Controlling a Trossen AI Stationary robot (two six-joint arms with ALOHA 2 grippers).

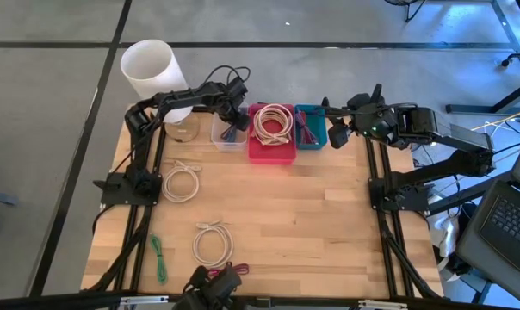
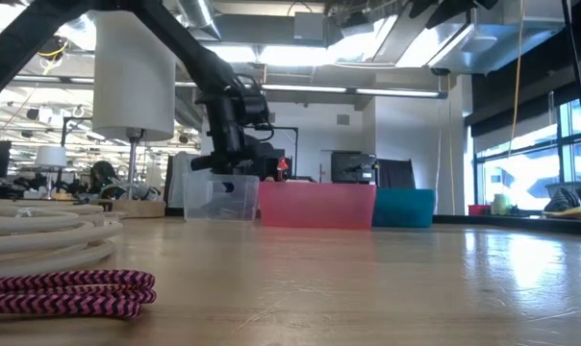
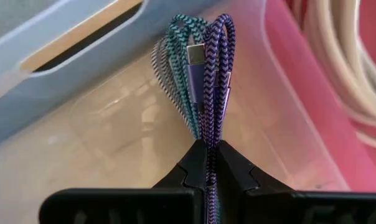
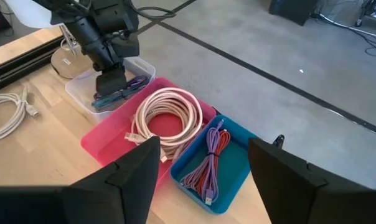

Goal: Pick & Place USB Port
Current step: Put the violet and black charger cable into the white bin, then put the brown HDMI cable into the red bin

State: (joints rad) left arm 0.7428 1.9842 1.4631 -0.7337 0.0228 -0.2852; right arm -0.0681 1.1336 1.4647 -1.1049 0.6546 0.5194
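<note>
A purple and teal braided USB cable bundle [image 3: 200, 81] is in my left gripper [image 3: 206, 163], which is shut on it and reaches down into the clear bin [image 1: 228, 131] at the table's far edge. The same gripper [image 2: 228, 154] shows in the low view, above that bin [image 2: 223, 197]. Next to it stand a pink bin [image 1: 271, 146] with a white cable coil and a blue bin [image 1: 310, 131] with purple and red cables. My right gripper [image 4: 203, 149] hangs open beside the blue bin, touching nothing. My left gripper pinches the looped braided bundle between its two fingers, at the strands [image 3: 208, 134] near one end of the loops. The fingers come from above, slanting down into the clear bin. The free loops and a USB plug [image 3: 196, 57] reach out over the bin's floor.
Two white cable coils [image 1: 182, 182] [image 1: 213, 243], a green cable [image 1: 159, 258] and a magenta braided cable [image 1: 221, 274] lie on the wooden table toward its near left. A white cylinder [image 1: 148, 67] stands at the far left corner. Bare wood shows in the middle and right.
</note>
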